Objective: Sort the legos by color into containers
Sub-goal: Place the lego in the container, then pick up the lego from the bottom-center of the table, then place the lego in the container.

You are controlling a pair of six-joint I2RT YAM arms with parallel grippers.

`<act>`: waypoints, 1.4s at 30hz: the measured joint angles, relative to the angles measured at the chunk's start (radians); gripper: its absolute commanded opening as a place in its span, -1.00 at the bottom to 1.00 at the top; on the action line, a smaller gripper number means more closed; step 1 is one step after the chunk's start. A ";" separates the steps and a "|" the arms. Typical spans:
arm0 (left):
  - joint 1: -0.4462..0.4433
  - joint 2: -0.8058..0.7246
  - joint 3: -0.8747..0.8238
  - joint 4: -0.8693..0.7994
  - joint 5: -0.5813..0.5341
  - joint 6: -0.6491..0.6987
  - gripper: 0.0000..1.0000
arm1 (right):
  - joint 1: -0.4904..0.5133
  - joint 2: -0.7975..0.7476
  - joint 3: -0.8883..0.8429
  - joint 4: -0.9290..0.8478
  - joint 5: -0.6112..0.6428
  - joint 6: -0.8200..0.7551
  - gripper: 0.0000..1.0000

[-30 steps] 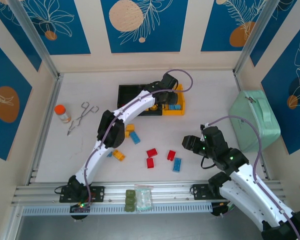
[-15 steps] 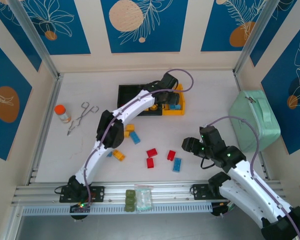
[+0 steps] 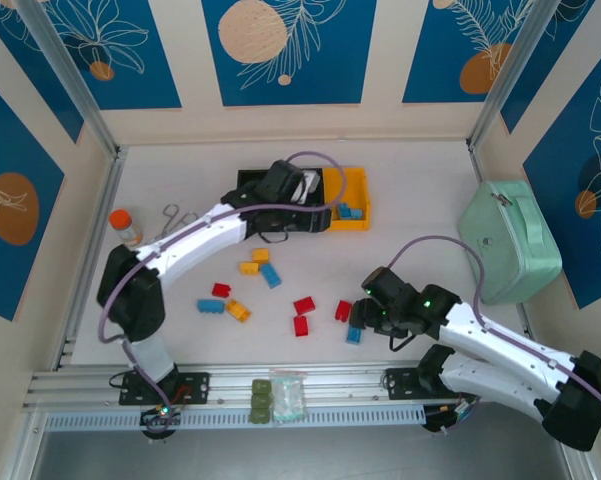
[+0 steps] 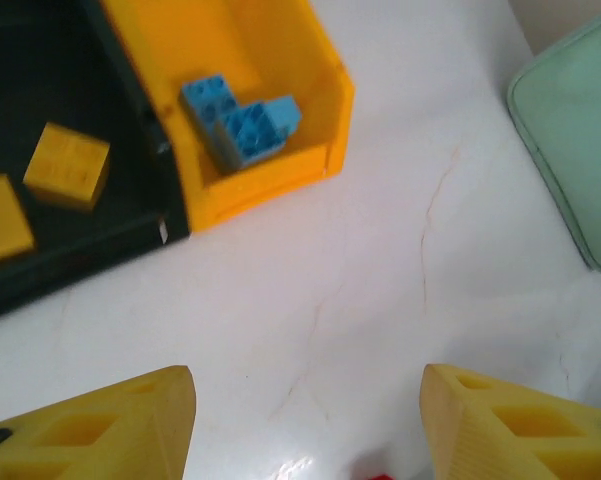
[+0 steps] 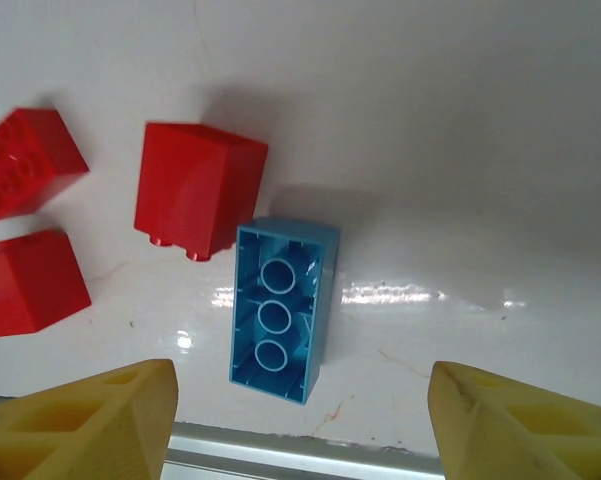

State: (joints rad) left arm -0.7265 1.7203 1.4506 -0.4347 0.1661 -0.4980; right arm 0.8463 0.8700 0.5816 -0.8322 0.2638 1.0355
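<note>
right gripper [image 5: 300,400] is low over the near side of the table [image 5: 430,120], jaws spread either side of an upside-down blue lego [image 5: 280,310], not touching it. three red legos [image 5: 200,190] sit just beside it. more loose red, yellow and blue bricks [image 3: 239,311] lie mid-table. left arm arcs out to the bins; left gripper [image 4: 305,400] jaws spread, nothing between. yellow bin [image 4: 270,185] holds two blue bricks [image 4: 242,120]. adjoining black bin [image 4: 80,250] holds yellow bricks [image 4: 68,165].
</note>
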 measured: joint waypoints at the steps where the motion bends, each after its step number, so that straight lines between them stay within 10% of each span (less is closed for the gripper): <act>1: 0.010 -0.034 -0.060 0.011 0.014 -0.006 0.21 | 0.014 0.013 0.000 0.004 0.003 0.014 0.35; 14: 0.059 -0.375 -0.523 0.085 0.115 -0.100 0.21 | 0.124 0.275 0.000 0.108 0.018 0.122 0.25; 23: 0.059 -0.423 -0.627 0.111 0.142 -0.149 0.21 | 0.134 0.358 0.003 0.142 0.022 0.142 -0.35; 31: 0.059 -0.423 -0.632 0.141 0.145 -0.164 0.21 | 0.131 0.341 0.032 0.105 0.044 0.143 -0.47; 42: 0.065 -0.423 -0.632 0.196 0.148 -0.222 0.22 | -0.145 0.212 0.152 0.046 0.022 -0.035 -0.46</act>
State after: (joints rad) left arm -0.6613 1.2968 0.8181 -0.2382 0.3138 -0.7197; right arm 0.7013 1.0817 0.7334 -0.7864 0.2859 1.0004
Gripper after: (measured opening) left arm 0.610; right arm 0.296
